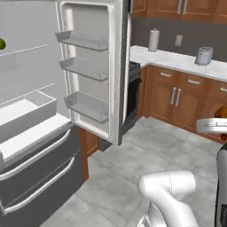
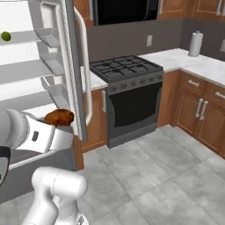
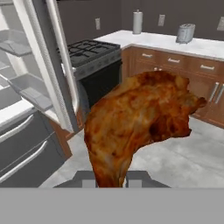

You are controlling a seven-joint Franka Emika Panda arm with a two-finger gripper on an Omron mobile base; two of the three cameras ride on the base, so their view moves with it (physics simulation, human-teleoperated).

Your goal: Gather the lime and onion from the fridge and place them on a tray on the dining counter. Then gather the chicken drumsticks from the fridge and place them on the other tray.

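Chicken drumstick [image 3: 142,124] is held at its narrow lower end by the closed gripper [image 3: 110,181], filling the centre of the hand view, with the open fridge [image 1: 40,133] at the left of the frame. Slippage is judged possible, since only the thin end is pinched and the heavy bulk overhangs. The lime [image 2: 5,36] is noted on an upper fridge shelf at upper left.

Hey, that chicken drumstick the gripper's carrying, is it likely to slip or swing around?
The chicken drumstick is pinched low at its narrow end, so its bulky top may pivot. Its glossy browned skin looks slippery, so it could slide in the shut gripper. It holds its shape upright, so probably stiff.
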